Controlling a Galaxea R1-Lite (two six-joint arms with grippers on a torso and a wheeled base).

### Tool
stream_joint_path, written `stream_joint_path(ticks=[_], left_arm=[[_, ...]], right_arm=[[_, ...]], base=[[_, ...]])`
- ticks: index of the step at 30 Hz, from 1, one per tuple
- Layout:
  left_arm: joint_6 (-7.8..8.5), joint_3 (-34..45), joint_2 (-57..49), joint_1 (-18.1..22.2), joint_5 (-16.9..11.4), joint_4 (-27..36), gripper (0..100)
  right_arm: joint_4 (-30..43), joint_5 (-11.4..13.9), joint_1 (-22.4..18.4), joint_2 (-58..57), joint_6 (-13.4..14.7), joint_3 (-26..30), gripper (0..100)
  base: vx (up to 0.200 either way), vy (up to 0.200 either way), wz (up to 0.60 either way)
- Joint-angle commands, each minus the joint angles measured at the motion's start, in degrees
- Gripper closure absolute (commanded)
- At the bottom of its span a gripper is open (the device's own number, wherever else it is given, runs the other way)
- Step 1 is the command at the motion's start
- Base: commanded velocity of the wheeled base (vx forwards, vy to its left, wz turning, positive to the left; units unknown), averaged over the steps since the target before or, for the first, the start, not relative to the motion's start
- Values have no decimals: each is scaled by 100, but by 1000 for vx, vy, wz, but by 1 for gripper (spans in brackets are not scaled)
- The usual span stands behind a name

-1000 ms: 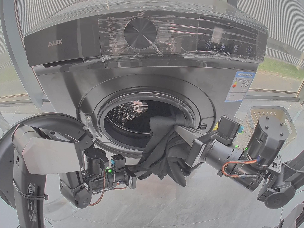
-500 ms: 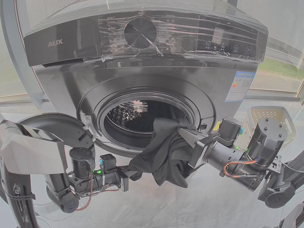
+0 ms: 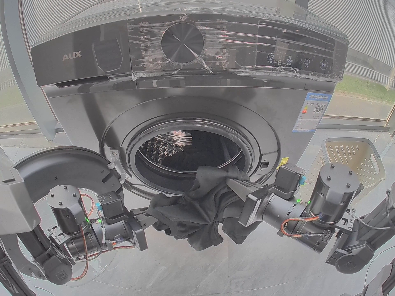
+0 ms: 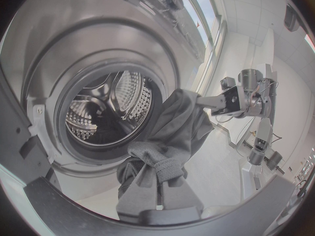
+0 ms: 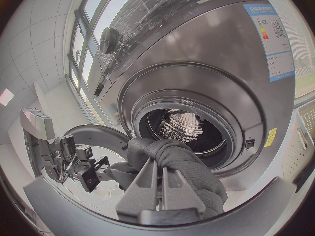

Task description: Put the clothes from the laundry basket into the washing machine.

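Dark grey garment [image 3: 199,210] sagging just below washing machine [image 3: 197,103] opening, left gripper [image 3: 149,219] clamped on one end, right gripper [image 3: 231,183] pinching other. Laundry basket [image 3: 354,155] at machine's right.

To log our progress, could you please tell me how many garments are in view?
2: one dark garment hangs between the left hand and the right hand, before the washing machine, another lies at the laundry basket. More may be hidden inside its drum.

The garment [image 3: 201,210] between left pincer [image 3: 149,218] and right pincer [image 3: 231,182] is plain charcoal. Behind them the washing machine [image 3: 82,103] is dark metallic grey, its drum [image 3: 164,146] silver and dimpled. Right of the right pincer, the laundry basket [image 3: 354,155] is cream, hole-dotted.
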Motion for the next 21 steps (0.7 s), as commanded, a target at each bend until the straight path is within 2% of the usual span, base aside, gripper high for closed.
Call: stream_joint_path(ticks=[1,5,6,9,12,16,21], left_arm=[[-26,-87,-346,-188,14,-14,100],[-35,-183,-346,-180,23,-23,100],[-26,-192,-346,-180,23,-23,100],[-26,-271,-337,-180,75,-23,100],[-35,-368,-337,-188,251,-23,100],[-53,-447,-328,-188,286,-23,100],[-53,-491,-328,-197,295,-23,100]], right_arm=[[-171,28,-13,279,14,6,100],[-197,28,-21,349,14,59,100],[-189,28,-21,375,14,59,0],[-39,28,-21,411,-65,270,0],[198,28,-13,516,-171,639,0],[286,45,5,639,-223,938,0],[207,54,75,850,-232,903,0]], base=[[0,0,0],[0,0,0],[0,0,0],[0,0,0],[0,0,0],[0,0,0],[0,0,0]])
